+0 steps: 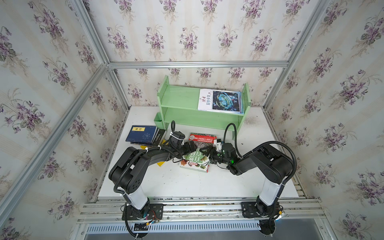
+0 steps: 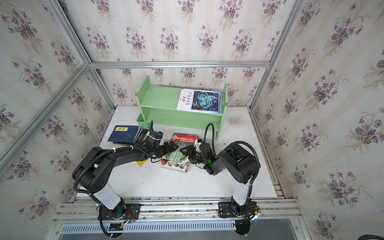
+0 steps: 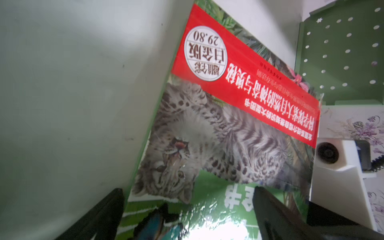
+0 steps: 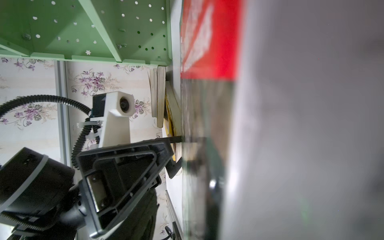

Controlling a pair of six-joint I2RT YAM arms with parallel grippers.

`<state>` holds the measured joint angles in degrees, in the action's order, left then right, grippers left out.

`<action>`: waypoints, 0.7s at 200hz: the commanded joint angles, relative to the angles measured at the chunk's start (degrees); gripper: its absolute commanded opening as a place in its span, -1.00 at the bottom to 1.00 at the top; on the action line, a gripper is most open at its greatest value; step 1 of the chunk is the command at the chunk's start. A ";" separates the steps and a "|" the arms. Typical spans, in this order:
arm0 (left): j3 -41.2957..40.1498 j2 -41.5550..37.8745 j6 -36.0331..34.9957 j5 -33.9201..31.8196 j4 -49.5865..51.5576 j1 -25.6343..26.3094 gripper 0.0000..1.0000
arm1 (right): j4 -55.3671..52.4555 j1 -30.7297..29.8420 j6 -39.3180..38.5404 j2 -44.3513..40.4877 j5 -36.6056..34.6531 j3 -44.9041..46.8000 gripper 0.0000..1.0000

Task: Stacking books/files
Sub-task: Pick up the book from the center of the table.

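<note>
The green-and-red nature book (image 1: pixel 196 160) (image 2: pixel 175 158) lies mid-table, a leopard and a red band on its cover (image 3: pixel 207 135). My left gripper (image 1: pixel 190 146) (image 3: pixel 187 190) is open over its left edge, one finger above the table and one above the cover. My right gripper (image 1: pixel 207 150) is at the book's right edge. In the right wrist view the book (image 4: pixel 207 52) is edge-on and blurred, with one dark finger (image 4: pixel 211 187) on the cover. Navy books (image 1: pixel 142 134) are stacked at the left, and a yellow book (image 1: pixel 161 163) lies under the left arm.
A green two-tier shelf (image 1: pixel 180 99) stands at the back of the table, with the blue-swirl book (image 1: pixel 224 100) flat on its top right. A black book (image 1: pixel 159 136) leans by the navy stack. Wallpapered walls and metal rails (image 1: pixel 197 64) enclose the table.
</note>
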<state>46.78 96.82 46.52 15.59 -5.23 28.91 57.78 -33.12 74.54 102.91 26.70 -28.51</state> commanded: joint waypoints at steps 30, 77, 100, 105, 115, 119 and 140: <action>-1.16 -1.98 2.61 5.49 5.76 -0.60 0.99 | -17.27 -0.12 -9.51 -12.33 -0.44 -2.66 0.21; -0.59 -2.34 2.96 5.12 5.76 -0.61 0.99 | -33.03 -0.14 -16.45 -16.33 -1.64 -7.26 -0.35; -0.13 -2.42 3.11 5.15 5.76 -0.68 0.99 | -33.22 -0.17 -16.02 -15.59 -1.67 -8.68 -0.69; -0.12 -2.50 3.13 5.14 5.76 -0.69 0.99 | -33.52 -0.16 -15.92 -15.91 -2.16 -8.67 -0.74; -0.03 -2.72 3.29 5.07 5.77 -0.69 0.99 | -34.90 -0.19 -16.09 -17.14 -3.45 -8.67 -0.77; -0.03 -2.83 3.31 5.10 5.78 -0.69 0.99 | -35.75 -0.18 -16.34 -17.92 -3.90 -8.75 -0.78; -0.24 -4.82 3.71 5.32 5.84 -0.86 0.99 | -43.87 -0.12 -19.71 -23.46 -6.72 -10.52 -0.89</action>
<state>46.54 93.78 49.71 20.49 -0.23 28.21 18.17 -33.10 61.41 84.64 23.53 -36.05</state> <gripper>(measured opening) 0.993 0.316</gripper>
